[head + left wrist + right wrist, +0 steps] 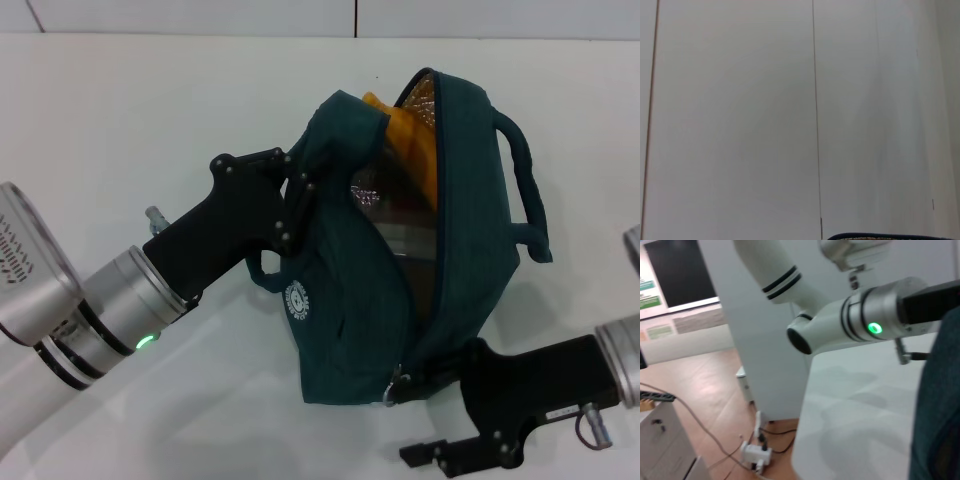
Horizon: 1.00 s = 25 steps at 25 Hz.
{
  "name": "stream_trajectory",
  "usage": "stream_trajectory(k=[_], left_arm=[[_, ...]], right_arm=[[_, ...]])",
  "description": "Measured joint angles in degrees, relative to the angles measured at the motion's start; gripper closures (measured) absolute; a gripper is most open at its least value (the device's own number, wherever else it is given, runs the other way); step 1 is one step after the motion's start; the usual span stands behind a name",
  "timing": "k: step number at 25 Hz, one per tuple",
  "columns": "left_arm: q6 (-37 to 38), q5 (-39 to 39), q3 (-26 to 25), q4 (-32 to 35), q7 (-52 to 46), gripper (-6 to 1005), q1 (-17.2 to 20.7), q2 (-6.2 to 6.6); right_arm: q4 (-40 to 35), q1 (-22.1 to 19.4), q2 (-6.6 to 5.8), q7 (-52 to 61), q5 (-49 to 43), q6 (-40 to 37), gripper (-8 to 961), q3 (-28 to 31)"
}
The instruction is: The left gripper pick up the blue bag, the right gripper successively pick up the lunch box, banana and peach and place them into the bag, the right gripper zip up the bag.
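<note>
The blue bag [350, 300] rests on the white table, its zip wide open and the silver lining showing. My left gripper [300, 190] is shut on the bag's left rim near a handle. The banana [405, 140] sticks out of the far end of the opening. A clear glossy surface lower inside looks like the lunch box [400, 235]. The peach is hidden. My right gripper [405, 420] is open at the bag's near end, one finger beside the metal ring pull [392, 393], the other finger below it, free. The bag's fabric [940, 405] fills one edge of the right wrist view.
The white table [150, 110] lies under and around the bag, with its back edge against a wall. The bag's right handle [530, 190] hangs outward. The left wrist view shows only bare white panels and a sliver of the bag's rim [885, 236]. The table's edge [802, 405] drops to a floor.
</note>
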Motion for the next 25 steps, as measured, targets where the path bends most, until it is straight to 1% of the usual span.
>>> stream_trajectory(k=[5, 15, 17, 22, 25], left_arm=[[0.2, 0.08, 0.0, -0.06, 0.0, 895, -0.03, 0.0], [0.34, 0.08, 0.0, -0.23, 0.0, 893, -0.01, 0.0], [0.34, 0.08, 0.0, -0.27, 0.0, 893, 0.15, 0.0], [0.35, 0.05, 0.0, -0.51, 0.0, 892, 0.46, 0.0], [0.34, 0.05, 0.0, -0.69, 0.11, 891, 0.47, 0.0]], right_arm=[[0.03, 0.82, 0.1, -0.03, 2.23, 0.52, 378, -4.33], [0.09, 0.62, 0.0, -1.01, 6.89, 1.69, 381, -6.78], [0.09, 0.63, -0.28, -0.81, 6.95, 1.33, 381, -6.91], [-1.14, -1.08, -1.9, -0.29, 6.84, -0.39, 380, -4.66], [-2.45, -3.01, -3.09, -0.27, 6.82, -2.02, 380, -2.18]])
